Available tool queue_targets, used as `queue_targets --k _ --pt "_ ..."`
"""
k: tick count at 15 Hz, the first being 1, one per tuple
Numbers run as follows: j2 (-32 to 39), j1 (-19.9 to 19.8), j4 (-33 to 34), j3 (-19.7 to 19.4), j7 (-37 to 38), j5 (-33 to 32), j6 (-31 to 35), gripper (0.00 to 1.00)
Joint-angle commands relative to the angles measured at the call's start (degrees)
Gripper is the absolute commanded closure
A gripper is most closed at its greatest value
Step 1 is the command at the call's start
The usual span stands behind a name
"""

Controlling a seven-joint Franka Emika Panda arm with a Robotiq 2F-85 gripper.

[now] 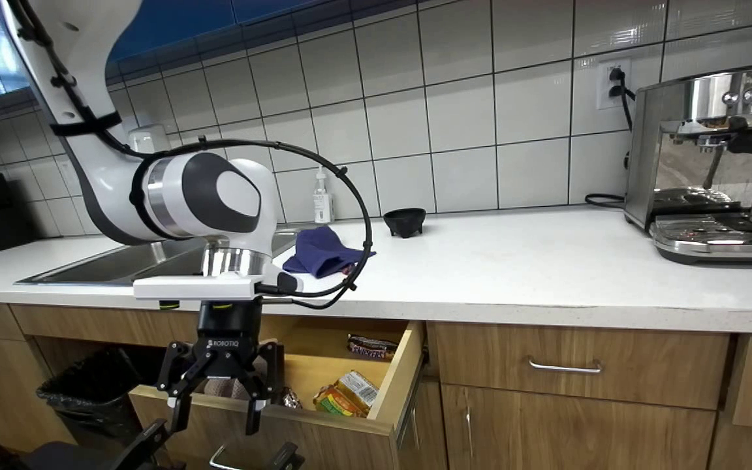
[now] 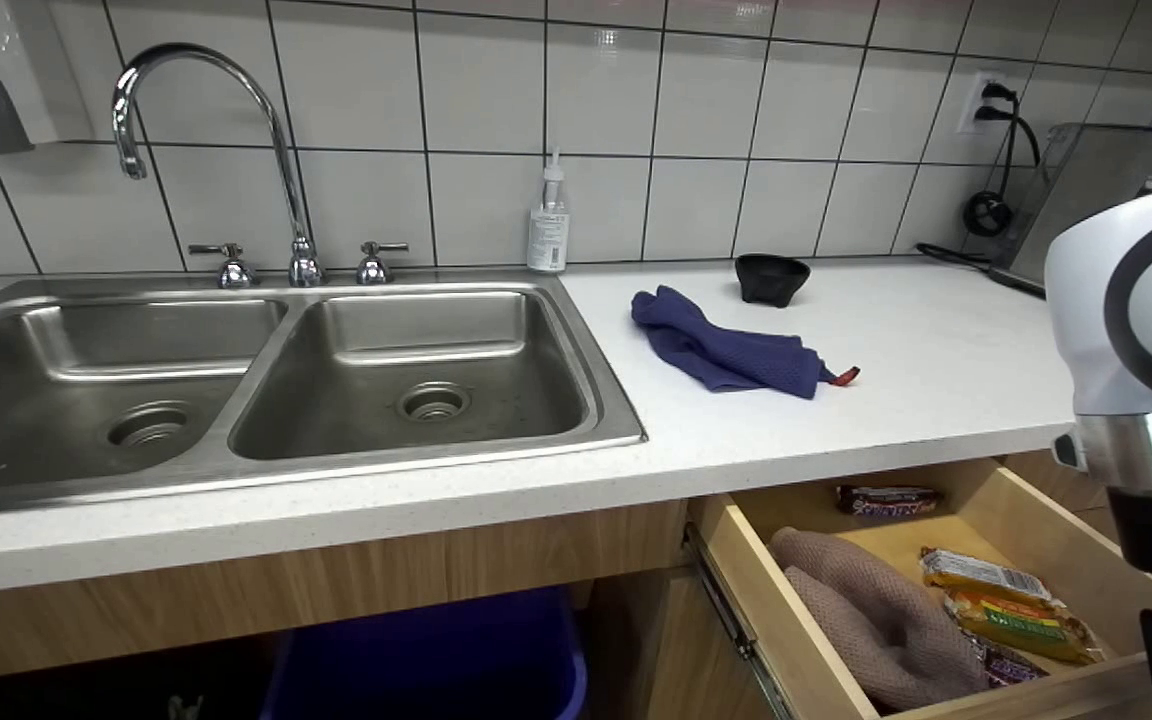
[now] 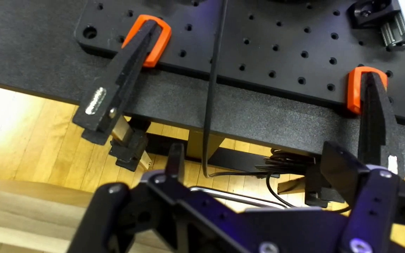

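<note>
My gripper (image 1: 217, 418) is open with nothing between its fingers. It points down by the front of an open wooden drawer (image 1: 404, 365). In the wrist view the spread fingers (image 3: 258, 165) have floor and the drawer's metal handle (image 3: 237, 196) behind them. In an exterior view the drawer (image 2: 786, 640) holds a brown cloth (image 2: 876, 620) at its left side. A dark snack bar (image 2: 888, 500) lies at the back. Yellow and orange snack packets (image 2: 1021, 622) lie at the right, with a purple-brown wrapper (image 2: 1008, 664) by the cloth. The gripper partly hides the cloth (image 1: 222, 388).
The counter (image 1: 513, 261) above bears a blue cloth (image 2: 726, 345), a black bowl (image 2: 771, 278), a bottle (image 2: 548, 225) and a coffee machine (image 1: 722, 163). A sink (image 2: 426, 380) is set into it. A bin (image 1: 98, 385) stands below. Orange-tipped clamps (image 3: 160, 45) jut from a black table (image 3: 251, 109).
</note>
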Motion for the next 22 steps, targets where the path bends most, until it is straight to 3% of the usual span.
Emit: queue_targets --k 1,9,22 --pt "2.17 -0.54 1.19 -0.04 3.43 -1.51 2.03 0.0" --pt "7.52 -0.54 2.91 -0.2 5.66 -1.15 10.78 0.0" --pt "8.63 -0.88 5.14 0.23 6.63 0.34 13.5 0.0"
